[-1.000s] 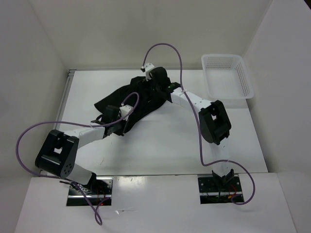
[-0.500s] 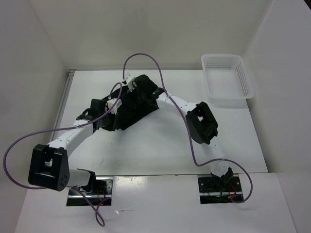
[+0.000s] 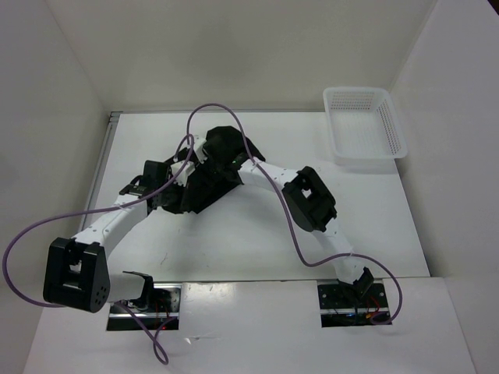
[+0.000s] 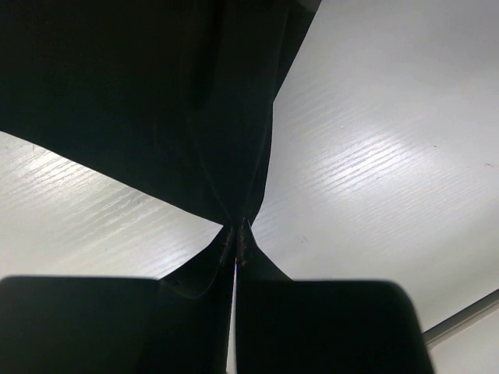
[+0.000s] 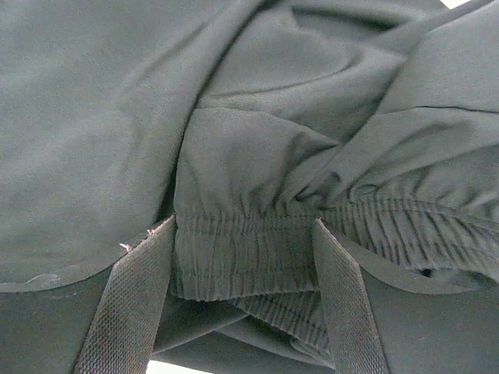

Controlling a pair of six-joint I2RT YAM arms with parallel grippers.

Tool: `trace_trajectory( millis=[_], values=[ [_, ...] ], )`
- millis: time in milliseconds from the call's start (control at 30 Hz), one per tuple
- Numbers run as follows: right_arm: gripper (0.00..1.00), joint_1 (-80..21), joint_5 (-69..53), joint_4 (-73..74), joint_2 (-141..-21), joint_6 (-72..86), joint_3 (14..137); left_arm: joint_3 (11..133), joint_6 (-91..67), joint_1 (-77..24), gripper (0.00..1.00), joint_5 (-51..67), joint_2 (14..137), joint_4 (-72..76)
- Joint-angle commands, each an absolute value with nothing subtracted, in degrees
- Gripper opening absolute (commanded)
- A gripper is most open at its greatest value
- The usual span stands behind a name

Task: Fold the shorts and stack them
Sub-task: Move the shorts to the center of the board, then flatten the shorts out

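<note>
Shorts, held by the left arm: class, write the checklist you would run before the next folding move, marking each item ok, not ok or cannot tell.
1. Left gripper has a hold: ok, shut on a pinch of the shorts.
2. Right gripper has a hold: not ok, the waistband is bunched between its fingers, which are still closing.
3. Shorts lie flat: not ok, bunched up between the arms.
4. Basket out of the way: ok, apart at the far right corner.
5. Purple cable clear of the fabric: cannot tell, it crosses over the shorts in the top view.
</note>
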State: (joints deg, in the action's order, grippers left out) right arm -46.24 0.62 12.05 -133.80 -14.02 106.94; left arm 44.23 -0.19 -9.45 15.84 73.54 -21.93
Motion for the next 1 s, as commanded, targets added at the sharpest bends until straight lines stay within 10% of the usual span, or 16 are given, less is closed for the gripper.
trace_trajectory(
  millis=[0, 167, 400, 967],
  values=[
    [0.74, -46.1, 0.9, 11.2, -134.9, -12.4, 110.2, 43.7, 0.0, -9.1, 0.00, 17.7, 72.2, -21.9],
    [0.72, -46.6, -1.0, 12.3, -134.9, -11.9, 108.0, 43.7, 0.0, -9.1, 0.00, 17.7, 72.2, -21.4],
    [0.01, -46.6, 6.0, 9.2, -134.3, -9.7, 108.1, 43.2, 0.0, -8.6, 0.00, 16.4, 72.2, -20.8],
    [0.00, -30.5, 10.0, 12.5, -102.1, -31.6, 100.1, 59.1, 0.0, 11.9, 0.00, 2.0, 66.6, -9.3]
  ],
)
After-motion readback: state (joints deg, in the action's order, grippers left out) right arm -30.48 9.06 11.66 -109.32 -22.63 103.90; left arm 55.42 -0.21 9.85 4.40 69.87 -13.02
